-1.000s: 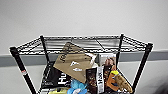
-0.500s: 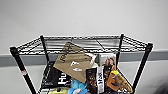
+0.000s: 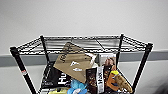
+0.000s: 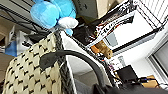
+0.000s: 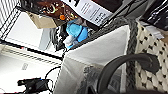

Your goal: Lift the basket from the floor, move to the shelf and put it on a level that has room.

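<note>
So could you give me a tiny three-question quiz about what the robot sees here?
1. True or false: the tall black wire shelf's top tier is bare.
2. Which soft toy sits near the cream woven wicker basket: A) blue plush B) red ball C) green frog?
3. What lines the basket's inside?

Key: 1 true; 2 A; 3 white cloth.

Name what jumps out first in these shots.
In the head view, the black wire shelf against a pale wall: its top level is bare wire, the tier below is crammed with a tilted brown paper bag and snack packets. Both wrist views show the basket close up, beside a blue plush toy.
</note>
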Robot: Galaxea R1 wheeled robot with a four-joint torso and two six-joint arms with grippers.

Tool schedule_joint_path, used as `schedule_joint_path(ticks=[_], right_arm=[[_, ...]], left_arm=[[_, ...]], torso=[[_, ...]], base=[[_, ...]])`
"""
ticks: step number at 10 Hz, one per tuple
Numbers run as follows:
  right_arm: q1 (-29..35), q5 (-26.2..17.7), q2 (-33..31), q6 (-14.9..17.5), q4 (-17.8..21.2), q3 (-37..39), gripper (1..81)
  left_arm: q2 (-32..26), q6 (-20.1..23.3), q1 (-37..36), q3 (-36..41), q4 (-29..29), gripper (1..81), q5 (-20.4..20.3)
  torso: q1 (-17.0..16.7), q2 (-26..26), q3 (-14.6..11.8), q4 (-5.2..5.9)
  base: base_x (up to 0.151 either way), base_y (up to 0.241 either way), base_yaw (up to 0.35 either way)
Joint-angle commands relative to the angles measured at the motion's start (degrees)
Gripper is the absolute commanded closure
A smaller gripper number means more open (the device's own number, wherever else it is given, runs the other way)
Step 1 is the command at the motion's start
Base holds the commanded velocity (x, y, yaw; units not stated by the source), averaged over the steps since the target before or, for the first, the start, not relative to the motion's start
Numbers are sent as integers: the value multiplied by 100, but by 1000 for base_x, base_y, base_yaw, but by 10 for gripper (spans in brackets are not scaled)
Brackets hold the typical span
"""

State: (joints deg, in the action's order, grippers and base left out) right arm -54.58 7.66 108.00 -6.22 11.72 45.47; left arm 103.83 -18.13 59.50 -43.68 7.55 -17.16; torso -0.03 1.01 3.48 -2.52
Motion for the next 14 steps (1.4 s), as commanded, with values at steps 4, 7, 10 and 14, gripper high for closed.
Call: schedule_joint_path(ticks=[4,7,10,14], right_arm=[[1312,-71,-618,-46,199,-997,811],[1716,-89,-803,-55,261,-1314,811],[2296,-291,-996,-55,630,-1533,811],[3035,-599,-1269,-55,1087,-1788,811]], left_arm=[[-660,-33,-1041,895,239,811,-200],[-968,-59,-1541,1274,89,811,-147],[-1311,-59,-2200,1643,-245,811,-120],[-1461,-68,-3035,1951,-763,811,161]], torso=[[3,0,2,0],[3,0,0,0],[3,0,0,0],[3,0,0,0]], base=[[0,0,0],[0,0,0],[0,0,0],[0,0,0]])
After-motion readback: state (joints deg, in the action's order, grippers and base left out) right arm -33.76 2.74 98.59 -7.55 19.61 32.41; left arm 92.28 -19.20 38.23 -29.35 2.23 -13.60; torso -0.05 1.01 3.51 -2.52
